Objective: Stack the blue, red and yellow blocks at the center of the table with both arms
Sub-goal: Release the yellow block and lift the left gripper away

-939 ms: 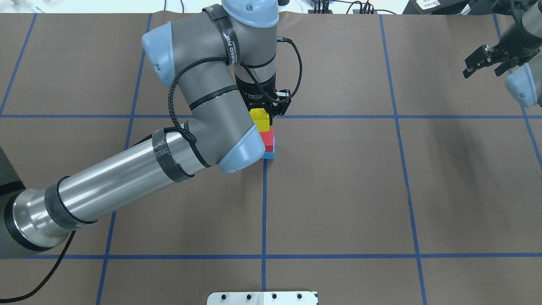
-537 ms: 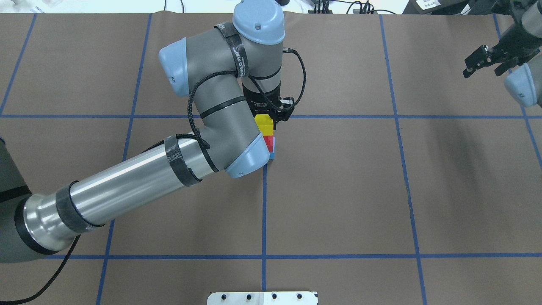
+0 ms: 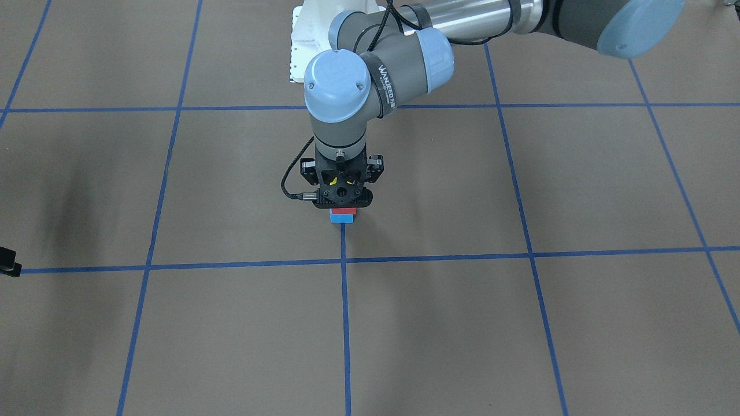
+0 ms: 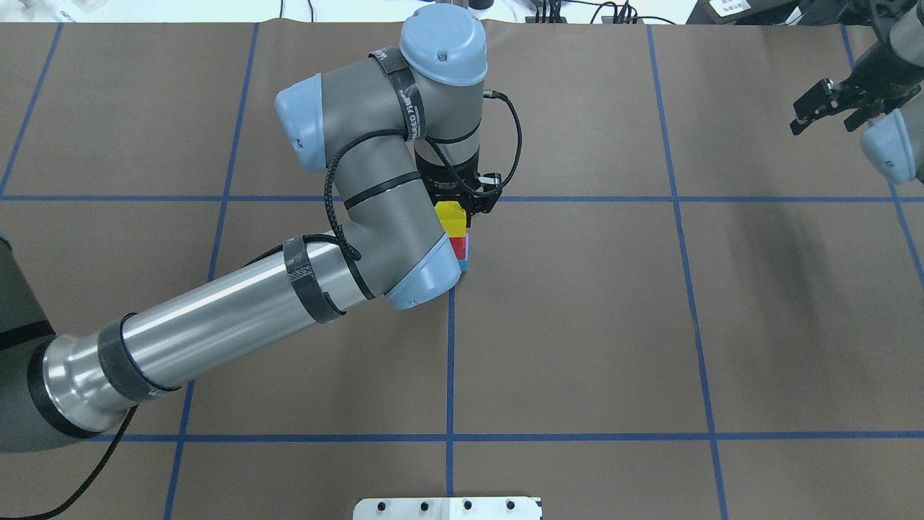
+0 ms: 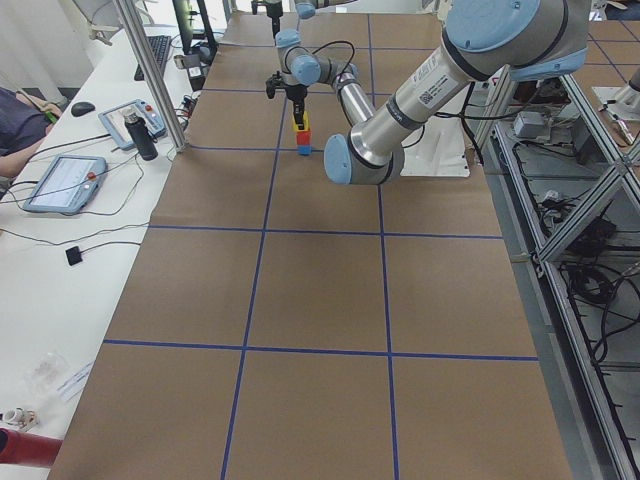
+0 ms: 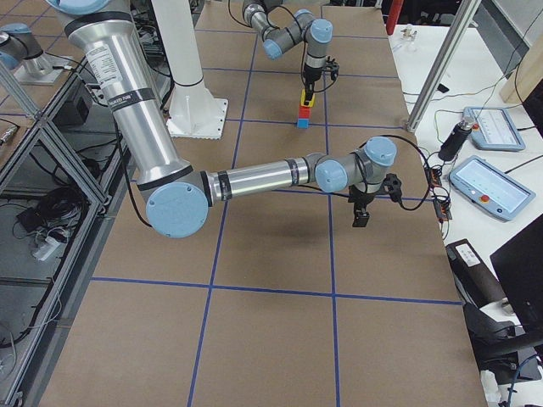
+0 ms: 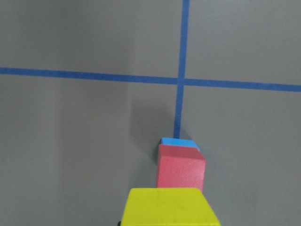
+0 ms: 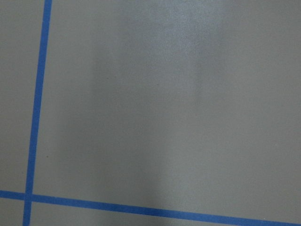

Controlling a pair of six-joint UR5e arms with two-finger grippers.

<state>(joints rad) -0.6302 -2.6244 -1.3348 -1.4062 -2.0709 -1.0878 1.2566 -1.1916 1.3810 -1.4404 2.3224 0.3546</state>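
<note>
My left pincer (image 4: 456,211) is closed on the yellow block (image 4: 449,220), one finger on each side, with nothing else in its hold. It carries that block over the red block (image 4: 458,247), which sits on the blue block (image 4: 464,264). The stack stands on the brown table (image 4: 577,325), just on my side of the central crossing of blue tape lines (image 4: 451,198). I cannot tell whether yellow already touches red or hangs a hair above it.

From overhead, my own left arm (image 4: 390,238) covers the stack's left side, and a black cable (image 4: 514,137) loops round the wrist. From the front, the black camera mount (image 3: 342,196) hides nearly all of the yellow block, leaving slivers of red and blue under it. My left wrist camera shows none of my fingers, only the yellow top cut off at the bottom edge.

My right pincer (image 4: 820,124) hangs well apart at the far right of the table, its fingers spread and empty. Its wrist camera sees only paper and tape. A white base plate (image 4: 447,508) is cropped at the near edge, and a teach pendant (image 5: 65,182) lies on the side bench.
</note>
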